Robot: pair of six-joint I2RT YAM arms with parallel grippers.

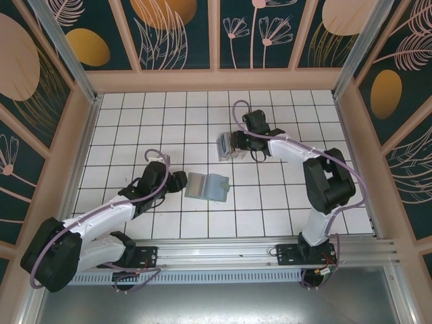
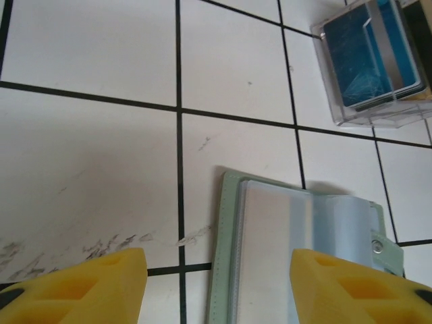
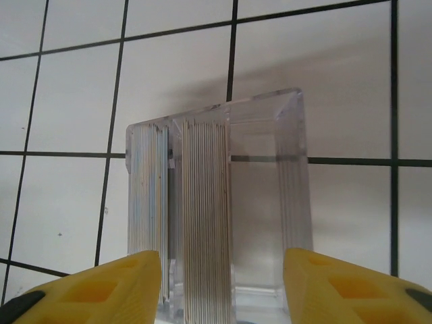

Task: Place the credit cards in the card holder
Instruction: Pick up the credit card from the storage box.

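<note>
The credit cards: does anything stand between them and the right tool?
No: the credit cards stand on edge inside a clear plastic box, whose open top leaves nothing between them and the right tool.

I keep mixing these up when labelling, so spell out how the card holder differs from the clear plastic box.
The card holder is opaque grey-green, while the clear plastic box is see-through. The card holder lies open and flat, whereas the box stands as a walled container. The box holds a row of cards standing on edge, but no card plainly shows in the card holder. Both are rectangular and rest on the white tiled table.
</note>
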